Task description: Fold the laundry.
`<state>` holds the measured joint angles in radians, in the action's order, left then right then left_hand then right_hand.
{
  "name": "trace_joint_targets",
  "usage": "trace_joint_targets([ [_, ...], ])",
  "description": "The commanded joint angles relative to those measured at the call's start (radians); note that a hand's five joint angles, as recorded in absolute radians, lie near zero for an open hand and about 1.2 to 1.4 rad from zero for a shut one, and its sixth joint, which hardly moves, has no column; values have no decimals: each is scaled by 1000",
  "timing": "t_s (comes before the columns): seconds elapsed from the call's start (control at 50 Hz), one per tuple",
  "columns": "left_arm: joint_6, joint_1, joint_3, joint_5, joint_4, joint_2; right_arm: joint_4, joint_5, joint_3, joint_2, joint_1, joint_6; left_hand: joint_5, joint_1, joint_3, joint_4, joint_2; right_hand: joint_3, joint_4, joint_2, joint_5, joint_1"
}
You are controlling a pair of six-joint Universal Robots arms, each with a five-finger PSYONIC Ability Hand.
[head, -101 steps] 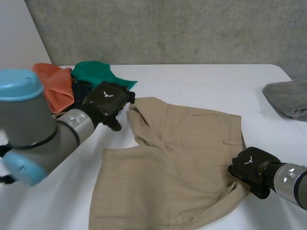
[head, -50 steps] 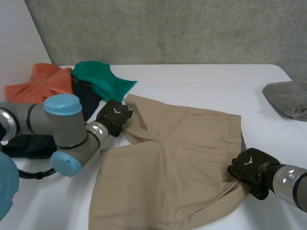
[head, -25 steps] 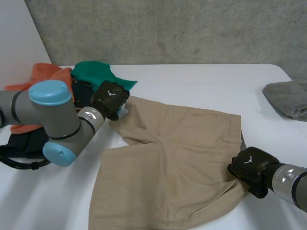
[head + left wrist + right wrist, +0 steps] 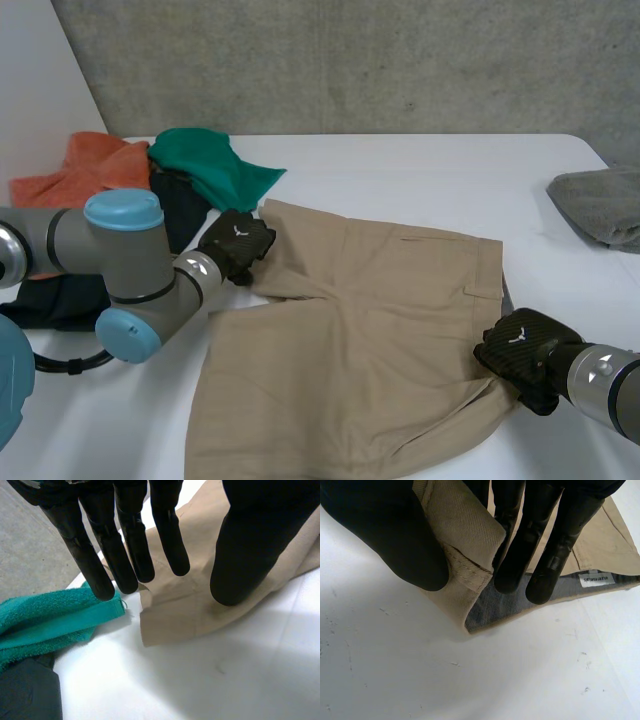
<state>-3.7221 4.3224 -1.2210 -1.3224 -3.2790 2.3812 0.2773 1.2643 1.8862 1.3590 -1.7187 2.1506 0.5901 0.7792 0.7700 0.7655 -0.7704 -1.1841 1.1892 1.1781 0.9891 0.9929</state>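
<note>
Moved: left hand (image 4: 238,243) has come back from the green towel (image 4: 210,165) to the far leg corner of the beige shorts (image 4: 370,330); the right hand (image 4: 520,352) has stayed at the shorts' near waistband corner.
Left hand: fingers (image 4: 127,545) straight, thumb set wide apart from them. They hang over the shorts' hem corner with the thumb tip down against the fabric, and nothing is gripped.
Right hand: thumb and straight fingers (image 4: 535,535) pinch the shorts' waistband corner. The pinched edge is folded up, showing grey lining and a white label (image 4: 596,579).
Shorts: spread nearly flat on the white table (image 4: 400,170), legs toward the left hand, waistband toward the right hand.
Around the shorts: the green towel lies just beside the hem corner. A dark garment (image 4: 180,210) and an orange cloth (image 4: 85,170) lie beyond the towel. A grey towel (image 4: 600,205) lies well apart, past the waistband side.
</note>
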Motion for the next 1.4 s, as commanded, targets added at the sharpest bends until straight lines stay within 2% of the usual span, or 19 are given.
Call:
trace_joint_targets([
  [0.02, -44, 0, -14, -8, -4, 9, -1, 0, 8, 0, -2, 0, 438, 423, 432, 437, -432, -212, 207, 218, 233, 403],
  [0.12, -50, 2, -15, -14, -5, 6, 0, 1, 11, 0, -1, 0, 629, 614, 624, 628, -623, -212, 207, 218, 233, 403],
  [0.3, -51, 34, -41, -126, -5, -10, 0, 1, 13, 3, -1, 0, 632, 617, 626, 631, -626, -212, 207, 218, 233, 403],
  [0.4, -41, 51, -83, -113, -22, -57, 0, 0, 13, 3, -1, 0, 632, 617, 626, 631, -626, -212, 207, 218, 233, 403],
  [0.42, -39, 52, -87, -109, -25, -68, 0, 0, 13, 3, -1, 0, 597, 583, 592, 596, -591, -212, 207, 218, 233, 403],
  [0.44, -38, 52, -91, -103, -30, -76, 0, 0, 13, 3, -1, 0, 469, 454, 464, 468, -463, -212, 207, 218, 233, 403],
  [0.46, -33, 49, -97, -88, -42, -85, -1, 0, 13, 3, -1, 0, 244, 229, 238, 243, -238, -212, 207, 218, 233, 403],
  [0.54, -15, 45, -106, -51, -74, -89, -1, -2, 11, 3, -1, 0, 195, 180, 189, 194, -189, -212, 207, 218, 233, 403],
  [0.74, -13, 37, -97, -38, -99, -71, -1, -3, 11, 2, -2, 0, -2, -17, -7, -3, 8, -212, 207, 218, 233, 403],
  [0.9, -22, 37, -65, -24, -96, -4, -10, -5, 8, 0, -2, 0, 74, 59, 69, 73, -68, -212, 207, 218, 233, 403],
  [0.94, -24, 37, -58, -24, -96, 6, -12, -5, 7, 0, -2, 0, 229, 214, 224, 228, -223, -212, 207, 218, 233, 403],
  [1.0, -24, 40, -57, -34, -94, 1, -13, -5, 2, 0, -2, 0, 613, 598, 608, 612, -607, -212, 207, 218, 233, 403],
  [1.16, -19, 43, -87, -58, -91, -22, -15, -5, -4, 0, -2, 0, 632, 617, 626, 631, -626, -212, 207, 218, 233, 403],
  [1.28, -18, 42, -114, -178, -82, -40, -15, -5, -7, 0, -2, 0, 632, 617, 626, 631, -626, -212, 207, 218, 233, 403],
  [1.4, -25, 34, -146, -210, -82, -60, -15, -5, -7, 0, -1, 0, 632, 617, 626, 631, -626, -212, 207, 218, 233, 403],
])
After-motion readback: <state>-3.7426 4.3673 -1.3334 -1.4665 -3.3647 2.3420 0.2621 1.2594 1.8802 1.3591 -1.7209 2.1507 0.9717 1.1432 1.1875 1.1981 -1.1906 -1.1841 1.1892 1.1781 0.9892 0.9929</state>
